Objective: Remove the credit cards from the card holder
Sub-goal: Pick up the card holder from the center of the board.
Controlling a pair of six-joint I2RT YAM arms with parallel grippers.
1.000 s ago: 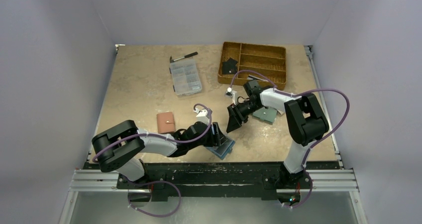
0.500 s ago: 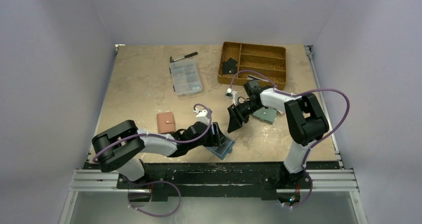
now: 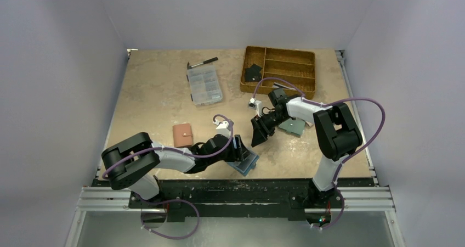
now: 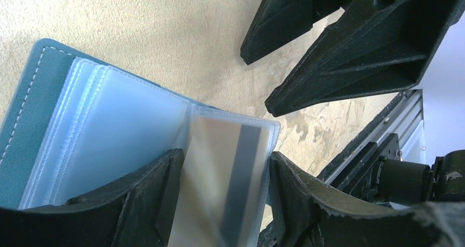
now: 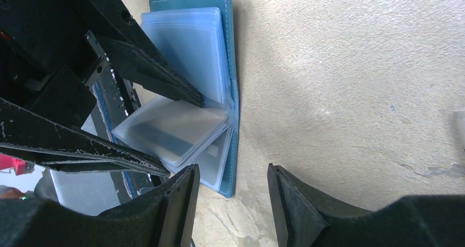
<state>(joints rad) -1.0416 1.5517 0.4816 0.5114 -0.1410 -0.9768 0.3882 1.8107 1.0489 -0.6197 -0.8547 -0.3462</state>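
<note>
The card holder (image 3: 248, 162) lies open near the table's front edge, teal blue cover (image 4: 33, 104) down and its clear sleeves fanned upward (image 5: 227, 49). My left gripper (image 3: 239, 148) (image 4: 225, 155) is shut across one raised sleeve, with a finger on each side edge. Inside that sleeve is a tan credit card (image 4: 219, 170) (image 5: 164, 129) with a dark stripe. My right gripper (image 3: 257, 134) (image 5: 231, 173) hovers open just beyond the holder, pointing down at it with nothing between its fingers. No other credit cards show.
A pinkish-brown wallet (image 3: 182, 134) lies behind the left arm. A pale teal wallet (image 3: 290, 127) sits under the right forearm. Farther back are a clear organizer box (image 3: 204, 85), a hammer (image 3: 203, 63) and a wooden divided tray (image 3: 285, 55). The metal rail (image 3: 236, 195) borders the front edge.
The right gripper has dipped very slightly toward the holder. The left gripper and the sleeve it holds stay where they were.
</note>
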